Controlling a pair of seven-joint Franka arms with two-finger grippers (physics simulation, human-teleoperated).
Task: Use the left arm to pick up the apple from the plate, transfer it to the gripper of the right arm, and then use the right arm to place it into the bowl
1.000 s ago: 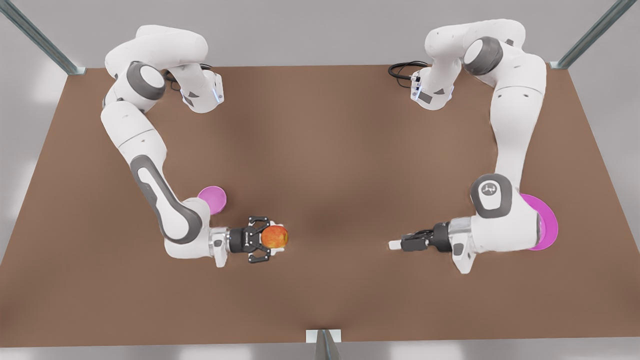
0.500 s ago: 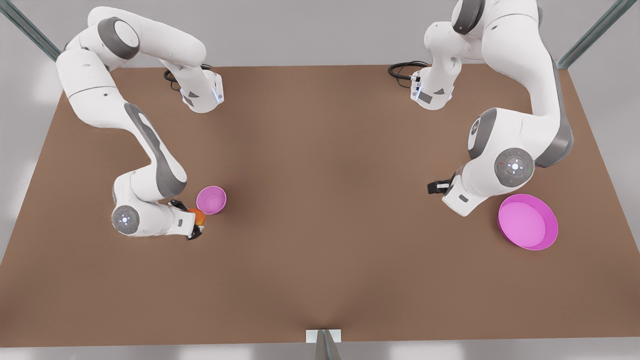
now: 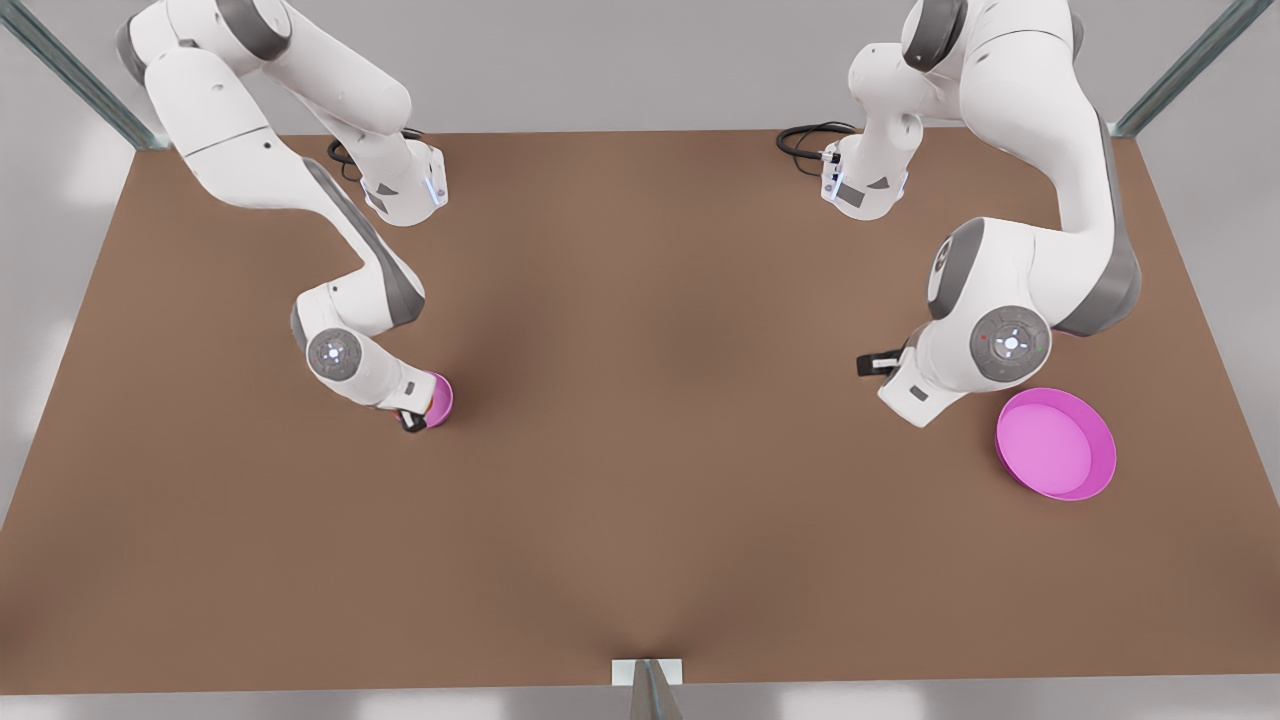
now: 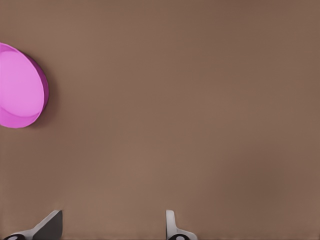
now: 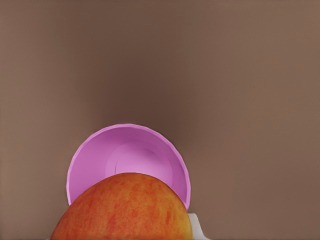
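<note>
Over the bowl (image 5: 127, 155), at the front view's left, the right gripper (image 3: 412, 420) is clenched on the apple (image 5: 122, 207), which hangs above the bowl's rim rather than its middle. We judge the risk to be an off-centre drop. The bowl is little wider than the fruit, so the apple could strike the rim, tip the bowl, or roll away across the table (image 3: 640, 400). The left gripper (image 4: 112, 231) waits, fingers spread and empty, near the plate (image 3: 1055, 445) on the far right. We can read no brand, label or writing anywhere.
</note>
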